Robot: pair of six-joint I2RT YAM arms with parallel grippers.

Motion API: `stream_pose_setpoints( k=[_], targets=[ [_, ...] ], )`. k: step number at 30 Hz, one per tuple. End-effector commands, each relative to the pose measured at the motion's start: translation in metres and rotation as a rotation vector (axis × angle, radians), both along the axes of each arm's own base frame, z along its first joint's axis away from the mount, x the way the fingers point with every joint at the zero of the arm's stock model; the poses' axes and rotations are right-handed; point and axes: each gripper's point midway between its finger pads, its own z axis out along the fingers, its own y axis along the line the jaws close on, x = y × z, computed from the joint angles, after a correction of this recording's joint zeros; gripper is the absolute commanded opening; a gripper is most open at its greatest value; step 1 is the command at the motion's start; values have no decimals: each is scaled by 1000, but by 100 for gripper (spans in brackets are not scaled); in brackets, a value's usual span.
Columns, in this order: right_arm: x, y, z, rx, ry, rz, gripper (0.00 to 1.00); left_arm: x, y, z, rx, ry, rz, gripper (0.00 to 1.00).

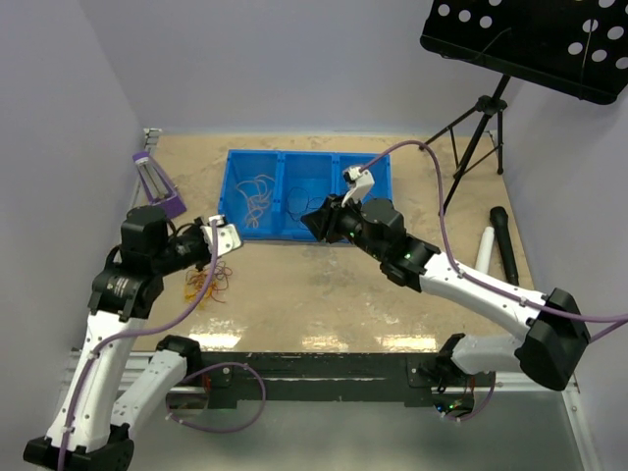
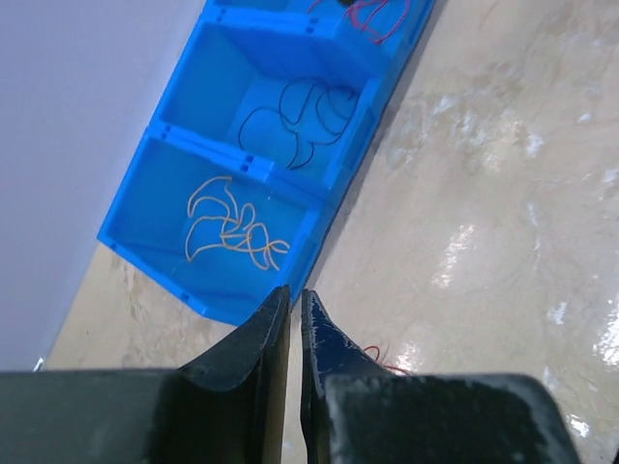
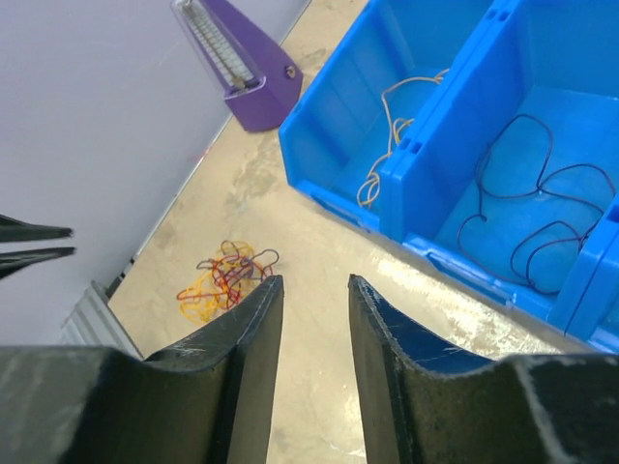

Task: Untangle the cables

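— Pincers?
— My left pincer [image 2: 295, 300] is nearly clenched, nothing visible in it; my right pincer [image 3: 314, 285] stands released.
— Cables?
— The cables [image 3: 224, 280] lie tangled on the bench [image 1: 324, 294], near my left pincer, ahead of the right.

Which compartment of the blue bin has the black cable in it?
The middle compartment: a lone black cable lies looped on its floor. The left compartment holds orange cables, the right compartment red cables.

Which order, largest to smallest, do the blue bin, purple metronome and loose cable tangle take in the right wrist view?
1. Blue bin, largest by far, though cropped.
2. Purple metronome.
3. Cable tangle, only slightly smaller; a close call.
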Motion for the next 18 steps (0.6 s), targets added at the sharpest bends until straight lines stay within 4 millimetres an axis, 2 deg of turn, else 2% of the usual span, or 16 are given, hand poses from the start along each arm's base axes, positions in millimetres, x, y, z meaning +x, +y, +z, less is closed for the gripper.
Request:
stream_pose_setpoints(
  k=[1,2,5,6,8,11,13,18],
  targets=[
    [-17,3,13,30,-64,70,40,-30,-6,-4,-19,87,-73,19],
    [-18,2,10,23,-62,70,41,-26,2,-18,27,94,-43,23],
    [-22,2,6,9,-61,69,45,-11,38,-70,235,128,73,45],
    [-22,1,6,6,-64,67,46,-8,50,-88,302,154,103,49],
    [-21,0,5,0,-68,62,48,-7,65,-112,384,198,119,57],
    [-20,0,2,-8,-69,61,48,-2,73,-126,404,228,116,66],
    [-20,0,-1,-14,-68,62,49,0,76,-132,423,251,101,69],
    [-19,-1,-6,-20,-66,55,48,0,88,-156,527,308,55,70]
  ],
)
